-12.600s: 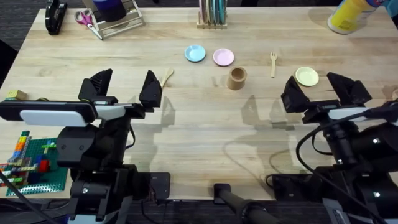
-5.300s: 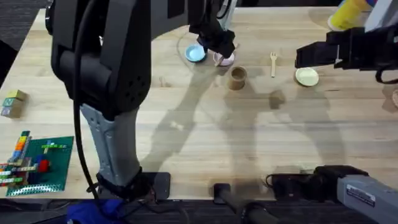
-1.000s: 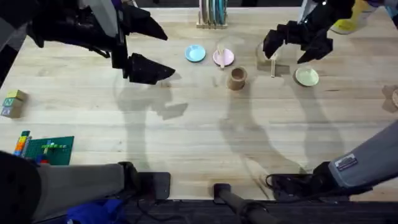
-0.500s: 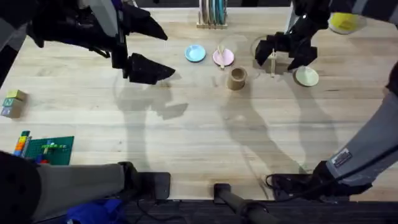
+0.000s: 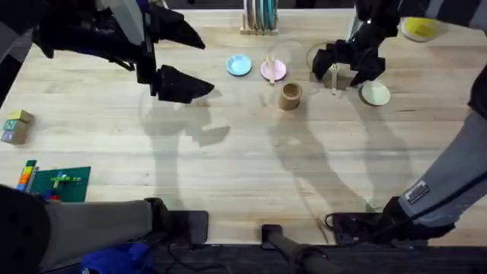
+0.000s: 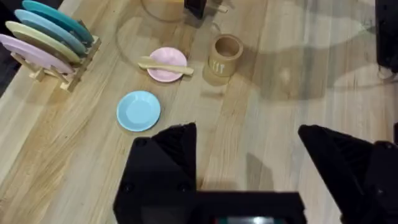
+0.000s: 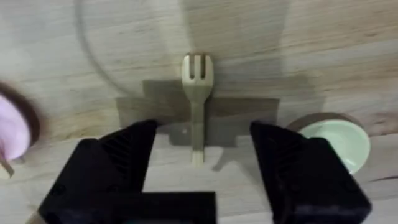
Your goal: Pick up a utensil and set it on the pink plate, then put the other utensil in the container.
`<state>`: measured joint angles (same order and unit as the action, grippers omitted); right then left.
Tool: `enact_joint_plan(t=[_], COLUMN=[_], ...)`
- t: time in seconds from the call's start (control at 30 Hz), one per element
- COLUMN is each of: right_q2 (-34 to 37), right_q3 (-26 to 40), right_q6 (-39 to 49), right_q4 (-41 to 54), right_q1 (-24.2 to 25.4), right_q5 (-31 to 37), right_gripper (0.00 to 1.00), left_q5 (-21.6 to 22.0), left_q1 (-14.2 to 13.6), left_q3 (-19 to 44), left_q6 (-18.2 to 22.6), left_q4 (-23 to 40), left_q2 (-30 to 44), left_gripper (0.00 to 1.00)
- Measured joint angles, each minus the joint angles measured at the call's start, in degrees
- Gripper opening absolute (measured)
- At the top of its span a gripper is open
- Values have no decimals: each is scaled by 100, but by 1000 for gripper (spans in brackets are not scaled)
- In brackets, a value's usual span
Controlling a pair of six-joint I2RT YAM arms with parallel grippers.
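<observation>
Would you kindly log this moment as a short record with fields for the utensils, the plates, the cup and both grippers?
spoon: small pale wooden spoon lying across the small round pale pink plate
fork: small pale wooden fork flat on the wooden table, between the right gripper's fingers, not yet gripped
cup: tan-brown cylindrical cup upright, beside the pink plate
other plates: light blue plate; pale yellow-green plate
left gripper: open, holding nothing
right gripper: open, over the fork

Wooden fork (image 7: 197,102) flat on table (image 7: 249,37), parted claw (image 7: 202,162) above
</observation>
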<state>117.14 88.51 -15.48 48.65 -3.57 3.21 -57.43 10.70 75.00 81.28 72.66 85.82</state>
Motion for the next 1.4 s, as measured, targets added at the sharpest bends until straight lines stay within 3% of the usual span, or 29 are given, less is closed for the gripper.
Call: enact_joint_plan(t=[0.03, 0.1, 0.33, 0.4, 1.13, 1.4], right_q2=[4, 9, 21, 24, 24, 18], right_q3=[0, 0, 1, 14, 82, 452], right_q6=[-5, 3, -17, -18, 275, 604], right_q4=[-9, -58, -243, -253, 9, 366], right_q1=[2, 17, 26, 26, 22, 20], right_q5=[23, 56, 50, 45, -1, -20], right_gripper=[887, 682, 178, 92, 29, 31], left_q5=[0, 0, 0, 0, 0, 0], left_q1=[0, 0, 0, 0, 0, 0], left_q3=[0, 0, 0, 0, 0, 0], left_q6=[0, 0, 0, 0, 0, 0], left_q4=[1, 1, 0, 1, 0, 1], left_q2=[0, 0, 0, 0, 0, 0], left_gripper=[996, 995, 995, 995, 995, 995])
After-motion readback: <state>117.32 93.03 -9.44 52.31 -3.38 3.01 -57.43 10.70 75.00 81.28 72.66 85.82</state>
